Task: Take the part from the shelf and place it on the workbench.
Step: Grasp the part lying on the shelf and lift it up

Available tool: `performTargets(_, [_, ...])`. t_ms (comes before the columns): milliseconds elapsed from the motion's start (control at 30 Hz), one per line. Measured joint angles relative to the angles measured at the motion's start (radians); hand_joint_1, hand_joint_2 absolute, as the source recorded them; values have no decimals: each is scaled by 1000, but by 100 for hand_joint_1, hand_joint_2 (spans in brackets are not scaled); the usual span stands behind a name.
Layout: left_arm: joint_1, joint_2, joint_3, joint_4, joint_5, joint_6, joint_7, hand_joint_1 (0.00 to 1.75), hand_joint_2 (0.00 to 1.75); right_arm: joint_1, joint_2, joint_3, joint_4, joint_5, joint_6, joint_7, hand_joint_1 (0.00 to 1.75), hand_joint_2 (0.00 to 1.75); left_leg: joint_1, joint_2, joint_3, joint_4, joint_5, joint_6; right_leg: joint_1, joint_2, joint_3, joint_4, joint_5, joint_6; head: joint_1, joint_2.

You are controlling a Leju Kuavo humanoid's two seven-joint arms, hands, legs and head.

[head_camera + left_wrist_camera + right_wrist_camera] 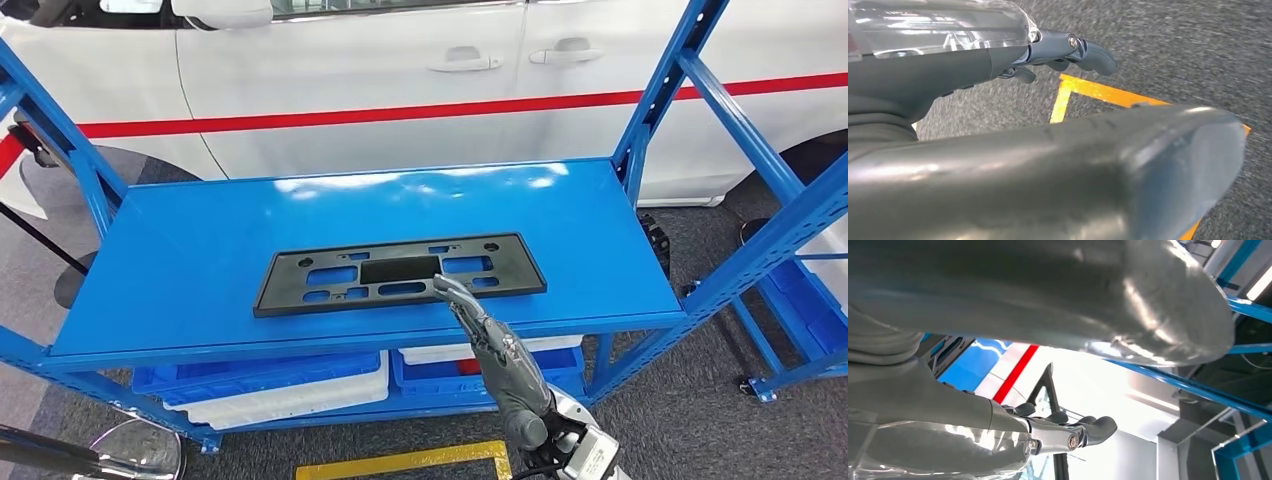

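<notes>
One black license plate bracket (400,273) is being shown lying flat on the blue shelf (200,260), toward its near edge and middle. The right hand (490,335) is being extended over that near edge, fingers fairly straight, nothing held, its fingertips at the bracket's near rim. The left hand (1068,50) is being kept low over the floor, open and empty. The bracket is being judged light, stiff and thin, so it is best pinched at its near long edge.
</notes>
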Motion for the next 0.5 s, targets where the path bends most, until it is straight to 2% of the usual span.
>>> performTargets(33, [0,0,0,0,1,2,1,0,0,-2,0,3,5,4,1,5,0,44,-2,-1,10,-25,3,6,1,1,1,1,-4,4,0,0])
performTargets(133, [1,0,0,0,5,10,0,0,0,-11,0,15,25,14,6,16,0,175,-3,-2,17,-40,-7,25,1,1,0,2,-11,18,0,0])
performTargets(200, [1,-2,0,0,3,18,3,0,0,-26,0,22,42,24,12,30,0,175,2,-1,25,-49,-8,37,-1,-2,-18,46,-39,27,0,0])
performTargets(233, [1,-2,0,0,1,23,7,0,0,-34,0,25,53,32,15,43,0,175,3,0,29,-52,-9,42,-3,-3,-46,100,-64,30,0,0])
performTargets(300, [1,-2,0,0,-2,28,16,0,0,-47,0,34,79,45,20,67,0,175,2,2,33,-52,-14,48,-6,-5,-125,237,-111,34,0,0])
performTargets(333, [1,-2,0,0,-3,29,19,0,0,-48,0,38,91,48,21,73,0,175,2,1,35,-52,-16,48,-8,-6,-156,281,-114,36,0,0])
performTargets(367, [2,-2,0,0,-4,30,22,0,0,-49,0,41,101,50,21,76,0,175,2,0,40,-52,-20,47,-10,-6,-170,289,-98,37,0,0])
performTargets(400, [2,-2,0,0,-4,30,23,0,0,-51,0,43,109,51,21,77,0,175,2,-1,46,-51,-24,45,-12,-7,-163,256,-63,37,0,0])
performTargets(433, [3,-2,0,0,-5,30,25,0,0,-54,0,44,115,51,21,78,0,175,3,-2,53,-51,-29,42,-13,-9,-140,192,-16,36,0,0])
performTargets(467, [3,-3,0,0,-6,30,25,0,0,-57,0,45,121,51,20,78,0,175,1,-3,59,-49,-35,37,-13,-11,-114,126,18,34,0,0])
performTargets(500, [2,-3,0,0,-6,30,26,0,0,-61,0,46,126,52,20,79,0,175,-1,-4,62,-47,-40,32,-12,-13,-91,70,40,31,0,0])
